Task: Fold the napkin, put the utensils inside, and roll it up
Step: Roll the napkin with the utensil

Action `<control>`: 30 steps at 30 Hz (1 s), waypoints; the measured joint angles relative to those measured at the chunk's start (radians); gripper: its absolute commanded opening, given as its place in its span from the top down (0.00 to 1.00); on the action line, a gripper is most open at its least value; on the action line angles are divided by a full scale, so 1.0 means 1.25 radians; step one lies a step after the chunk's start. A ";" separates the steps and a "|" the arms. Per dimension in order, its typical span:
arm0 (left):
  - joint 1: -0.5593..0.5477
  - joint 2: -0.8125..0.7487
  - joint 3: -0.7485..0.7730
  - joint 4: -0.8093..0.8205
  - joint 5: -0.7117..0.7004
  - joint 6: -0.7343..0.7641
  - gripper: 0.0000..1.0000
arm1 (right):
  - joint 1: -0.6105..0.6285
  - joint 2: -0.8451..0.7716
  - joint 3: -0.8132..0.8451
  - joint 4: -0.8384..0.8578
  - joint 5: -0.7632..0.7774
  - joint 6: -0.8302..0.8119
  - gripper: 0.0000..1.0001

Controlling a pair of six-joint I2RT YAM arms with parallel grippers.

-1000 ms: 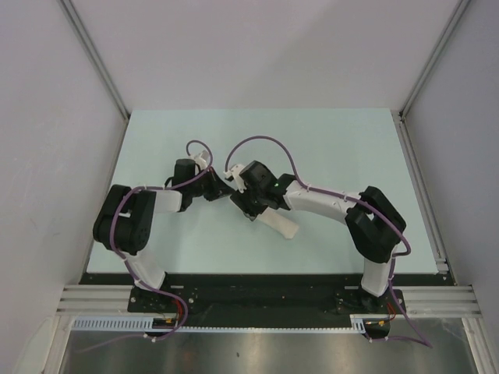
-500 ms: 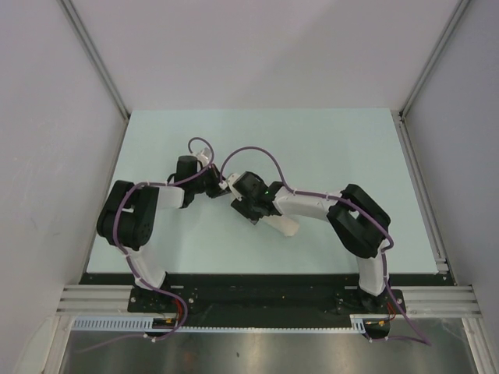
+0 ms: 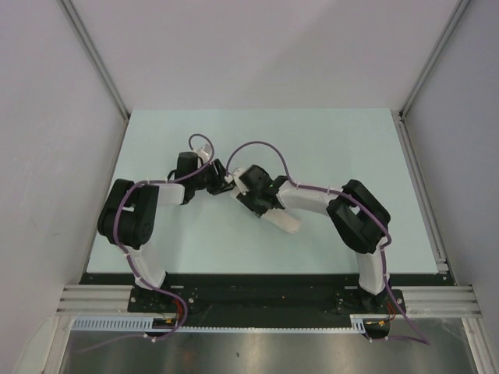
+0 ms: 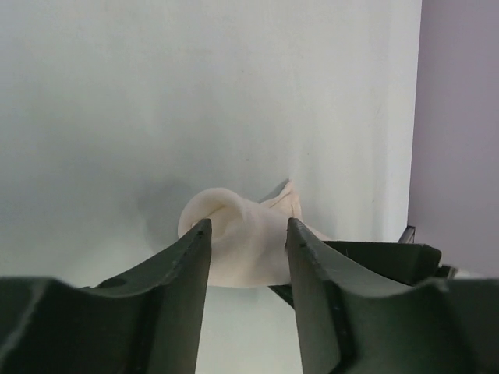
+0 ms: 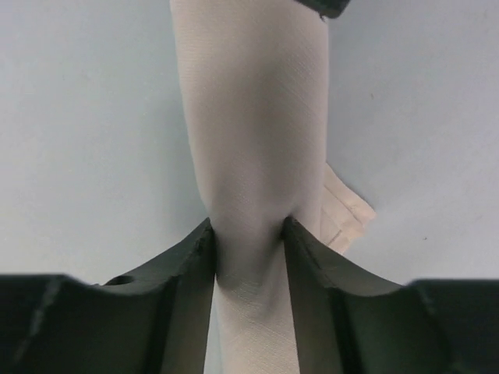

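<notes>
Diagonally, rolled napkin (image 3: 287, 224) runs centre to near-right.

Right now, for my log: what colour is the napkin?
Plain off-white napkin, clearest from the right wrist.

Napkin (image 5: 249, 140) white, rolled into tube; near table (image 3: 351, 140) centre; waist pinched narrow.

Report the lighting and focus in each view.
Top external view: even, diffuse light, sharp throughout, no glare on the table. Left wrist view: the left gripper looks dark and soft-edged up close, and the napkin casts a faint grey shadow to its left. Right wrist view: the napkin's weave shows crisply at the right gripper, whose fingers are nearly black.
</notes>
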 measured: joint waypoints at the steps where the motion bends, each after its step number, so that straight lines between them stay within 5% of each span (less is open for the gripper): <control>1: 0.000 0.000 0.005 -0.008 -0.001 0.003 0.46 | -0.013 0.000 0.003 -0.002 -0.028 0.001 0.63; 13: 0.000 -0.048 0.015 -0.066 -0.019 0.061 0.43 | -0.193 0.046 0.054 -0.041 -0.505 0.056 0.66; 30: -0.026 -0.043 0.005 -0.066 -0.063 0.074 0.43 | -0.306 0.169 0.118 -0.059 -0.827 0.139 0.66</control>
